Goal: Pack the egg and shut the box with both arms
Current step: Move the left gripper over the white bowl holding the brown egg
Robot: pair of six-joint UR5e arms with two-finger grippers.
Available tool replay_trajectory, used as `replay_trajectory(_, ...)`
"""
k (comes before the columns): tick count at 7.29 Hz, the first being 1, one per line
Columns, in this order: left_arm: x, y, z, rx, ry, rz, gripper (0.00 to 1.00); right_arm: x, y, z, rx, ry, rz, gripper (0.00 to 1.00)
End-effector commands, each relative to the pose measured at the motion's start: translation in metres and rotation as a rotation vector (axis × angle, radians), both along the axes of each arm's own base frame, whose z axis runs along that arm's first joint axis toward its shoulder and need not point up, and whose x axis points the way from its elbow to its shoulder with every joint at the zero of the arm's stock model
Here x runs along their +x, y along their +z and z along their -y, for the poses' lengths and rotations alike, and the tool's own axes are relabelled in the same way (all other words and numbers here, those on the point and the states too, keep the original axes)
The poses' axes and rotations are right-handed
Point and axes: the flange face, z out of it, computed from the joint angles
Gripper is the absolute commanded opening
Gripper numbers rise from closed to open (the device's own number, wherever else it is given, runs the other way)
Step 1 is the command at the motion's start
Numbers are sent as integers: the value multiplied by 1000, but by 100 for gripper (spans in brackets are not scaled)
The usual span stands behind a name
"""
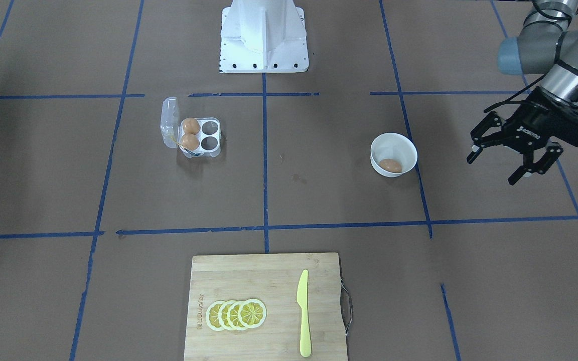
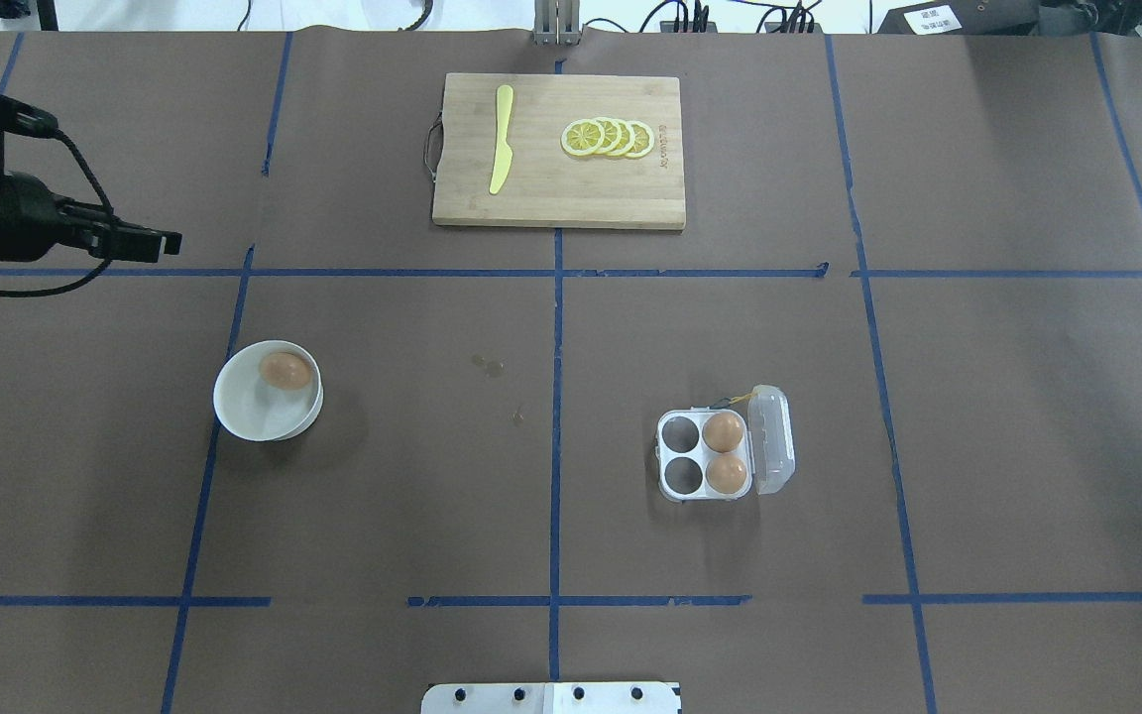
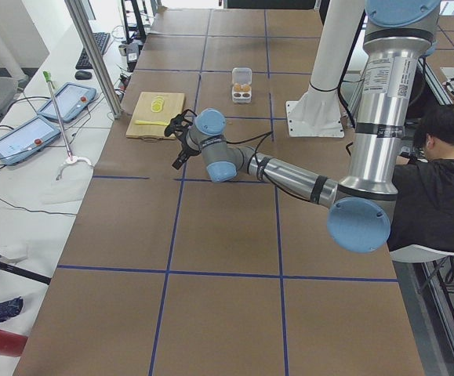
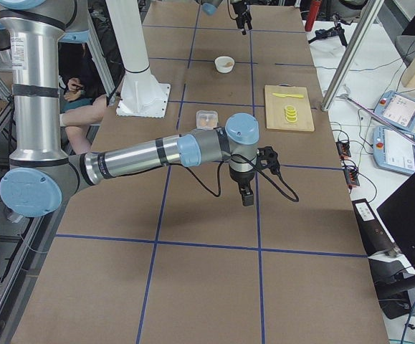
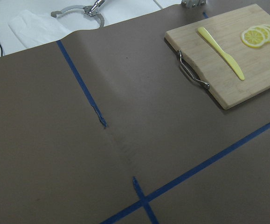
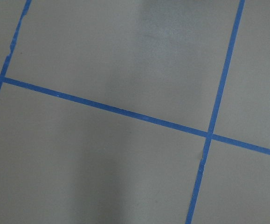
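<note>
On the brown paper-covered surface (image 1: 319, 175) with blue tape lines, you are looking at these items.

1. The small orange-brown egg (image 1: 390, 165) is lying inside the white round bowl (image 1: 377, 153), on the robot's left half.
2. The small clear plastic four-cell egg box (image 1: 210, 135) is sitting on the robot's right half, well apart from the bowl. Its hinged lid (image 1: 169, 120) is standing open. Two identical eggs (image 1: 190, 126) are filling the two cells beside the lid.
3. The left arm's black two-finger claw (image 1: 494, 168) is hovering above the surface near the bowl, with its fingers spreading wide and gripping nothing.
4. The right arm's claw (image 4: 247, 198) is hanging over bare surface, away from the box. It is spread wide.
5. The bamboo cutting board (image 1: 269, 281) is carrying four lemon slices (image 1: 236, 315) and a yellow plastic knife (image 1: 303, 311), on the side far from the robot.
</note>
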Motion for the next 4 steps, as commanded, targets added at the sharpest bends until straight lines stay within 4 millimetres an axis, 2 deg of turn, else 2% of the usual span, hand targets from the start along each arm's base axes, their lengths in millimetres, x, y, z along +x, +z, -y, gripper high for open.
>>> replay_trajectory(1, 58, -19, -38, -128, -48, 43, 94, 0, 1, -1, -4, 0, 0, 100)
replay_trajectory(2, 88, -17, -57, -197, -54, 17, 78, 1, 2, -2, -7, 2, 0, 100)
replay_trajectory(3, 114, -14, -75, -203, -59, 28, 76, 0, 5, -3, -10, -1, -1, 100)
replay_trajectory(4, 124, -12, -83, -206, -40, 32, 76, 1, 4, -3, -7, 1, -1, 100)
